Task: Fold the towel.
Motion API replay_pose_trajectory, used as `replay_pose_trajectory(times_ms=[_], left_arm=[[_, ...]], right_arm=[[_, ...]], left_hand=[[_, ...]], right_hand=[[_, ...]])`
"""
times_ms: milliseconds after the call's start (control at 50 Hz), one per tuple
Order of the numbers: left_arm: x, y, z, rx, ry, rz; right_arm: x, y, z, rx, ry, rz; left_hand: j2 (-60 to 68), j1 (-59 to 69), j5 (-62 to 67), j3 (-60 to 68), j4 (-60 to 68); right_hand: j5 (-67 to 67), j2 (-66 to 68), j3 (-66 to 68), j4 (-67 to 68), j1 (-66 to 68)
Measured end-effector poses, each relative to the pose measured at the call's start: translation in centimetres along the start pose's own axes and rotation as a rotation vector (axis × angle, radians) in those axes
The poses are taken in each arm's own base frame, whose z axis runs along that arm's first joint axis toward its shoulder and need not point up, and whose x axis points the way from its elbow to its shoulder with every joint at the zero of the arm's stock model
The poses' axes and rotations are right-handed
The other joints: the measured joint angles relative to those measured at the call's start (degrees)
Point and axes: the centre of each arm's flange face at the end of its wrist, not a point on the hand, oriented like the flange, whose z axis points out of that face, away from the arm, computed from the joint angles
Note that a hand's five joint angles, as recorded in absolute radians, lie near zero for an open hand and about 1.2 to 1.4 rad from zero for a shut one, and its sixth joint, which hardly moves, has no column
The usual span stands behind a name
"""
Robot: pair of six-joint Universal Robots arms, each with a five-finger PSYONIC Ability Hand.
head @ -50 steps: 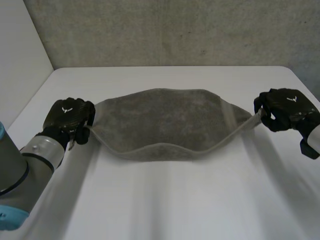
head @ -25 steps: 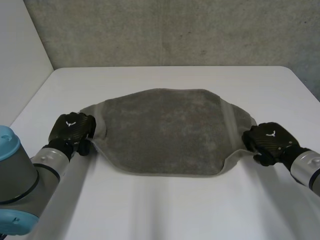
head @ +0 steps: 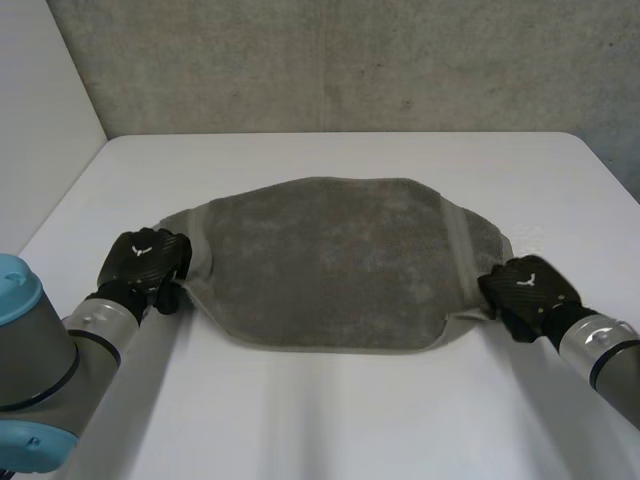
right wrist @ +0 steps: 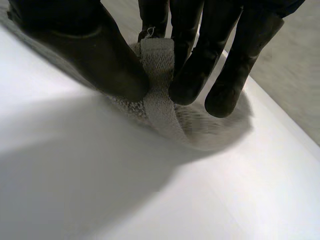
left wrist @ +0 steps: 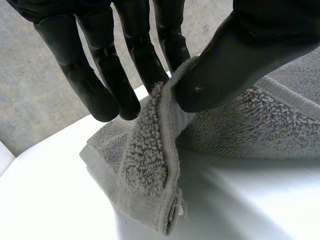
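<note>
Towel [head: 330, 265]: grey, lay spread flat on the white table [head: 330, 410], far edge rounded, both ends gathered up at the hands.
Left hand [head: 145, 262]: sat low at the towel's left end. Its thumb [left wrist: 235, 60] and fingers [left wrist: 107, 90] pinched a raised fold of terry, with the corner hanging loose below.
Right hand [head: 525, 290]: sat at the towel's right near corner. Its thumb and fingers were clamped on the woven hem [right wrist: 160, 85], cloth bunched under the fingertips.
Arms: both reached in from the near side, well apart.
</note>
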Motion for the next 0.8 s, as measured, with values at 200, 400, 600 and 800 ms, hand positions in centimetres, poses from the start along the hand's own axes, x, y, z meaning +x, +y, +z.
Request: replay_pose_trajectory(times_ms=[200,400,600,800], left_arm=[[0.1,0.3,0.0,0.003,-0.001,0.002],[0.1,0.4,-0.1,0.004,0.000,0.003],[0.2,0.5,-0.1,0.000,0.001,0.002],[0.2,0.5,0.0,0.000,0.000,0.002]], right_arm=[[4.0,-0.3,0.2,-0.021,0.272,-0.011],[1.6,0.0,0.1,-0.030,0.141,0.024],[-0.1,0.2,0.5,-0.034,0.065,0.019],[0.0,0.7,0.7,-0.047,0.065,0.019]], left_hand=[[0.00,0.00,0.00,0.00,0.00],[0.00,0.00,0.00,0.00,0.00],[0.00,0.00,0.00,0.00,0.00],[0.00,0.00,0.00,0.00,0.00]], right_hand=[[-8.50,-7.15,-7.70,-8.23,-7.97],[-18.84,-16.17,-17.76,-18.07,-18.62],[-20.91,-17.98,-19.46,-20.09,-20.56],[-27.95,-25.11,-26.38,-26.92,-27.58]])
